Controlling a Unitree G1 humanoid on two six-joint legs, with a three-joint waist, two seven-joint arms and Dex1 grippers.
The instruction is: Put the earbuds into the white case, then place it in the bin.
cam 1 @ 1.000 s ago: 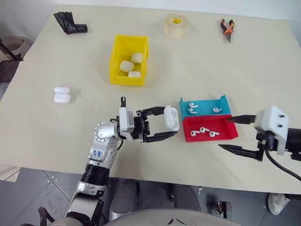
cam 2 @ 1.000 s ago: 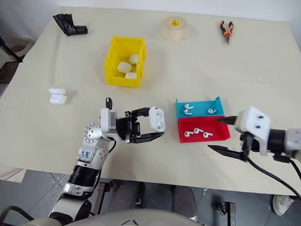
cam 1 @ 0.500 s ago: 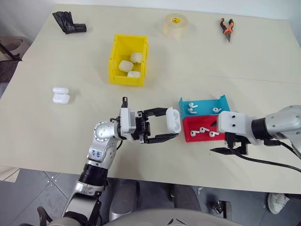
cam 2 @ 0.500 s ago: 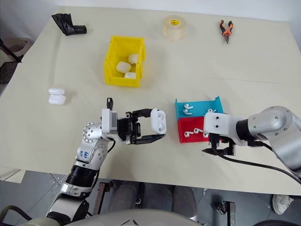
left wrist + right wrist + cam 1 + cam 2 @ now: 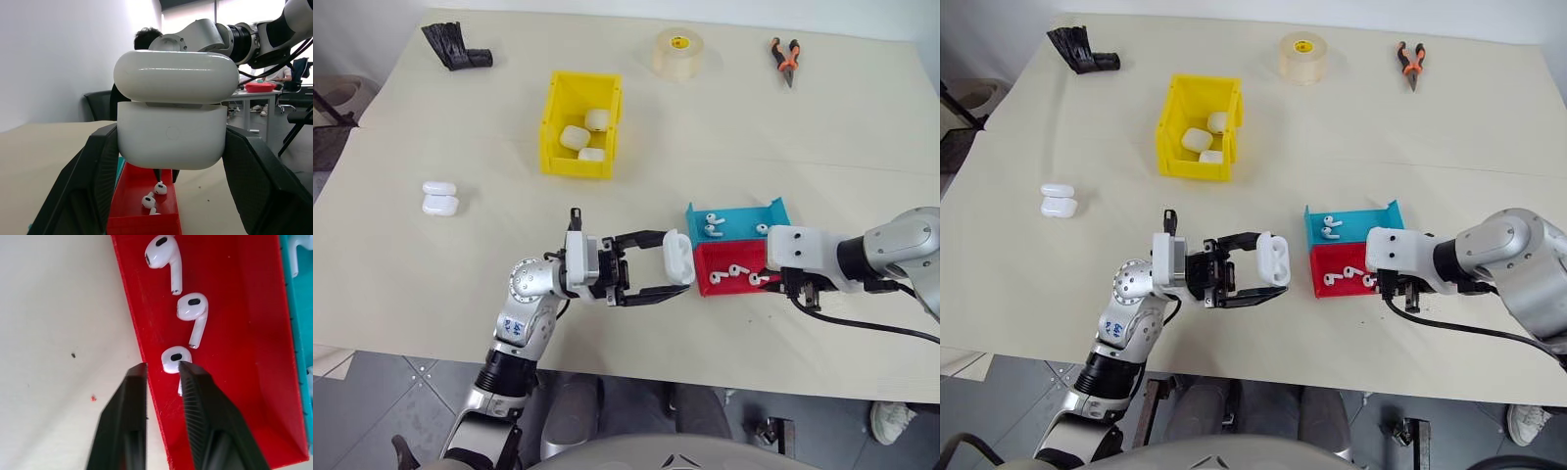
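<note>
My left gripper (image 5: 674,262) is shut on the white case (image 5: 677,257) and holds it above the table in front of me, lid flipped open (image 5: 176,76). Several earbuds (image 5: 193,308) lie in the red tray (image 5: 710,257). My right gripper (image 5: 161,368) points down over that tray's near wall. Its fingers stand a narrow gap apart, astride the wall, with nothing pinched. The nearest earbud (image 5: 172,358) lies just at the tip of one finger (image 5: 195,391). The yellow bin (image 5: 578,164) stands farther back on the left with three white cases inside.
A blue tray (image 5: 744,220) with more earbuds adjoins the red one at the back. An open white case lies at the far left. A tape roll (image 5: 679,51), pliers (image 5: 787,59) and a black object (image 5: 458,47) sit along the far edge.
My right gripper swung in from the right, tipped down over the red tray and drew its fingers from wide open to a narrow gap. The left gripper kept holding the case in place.
</note>
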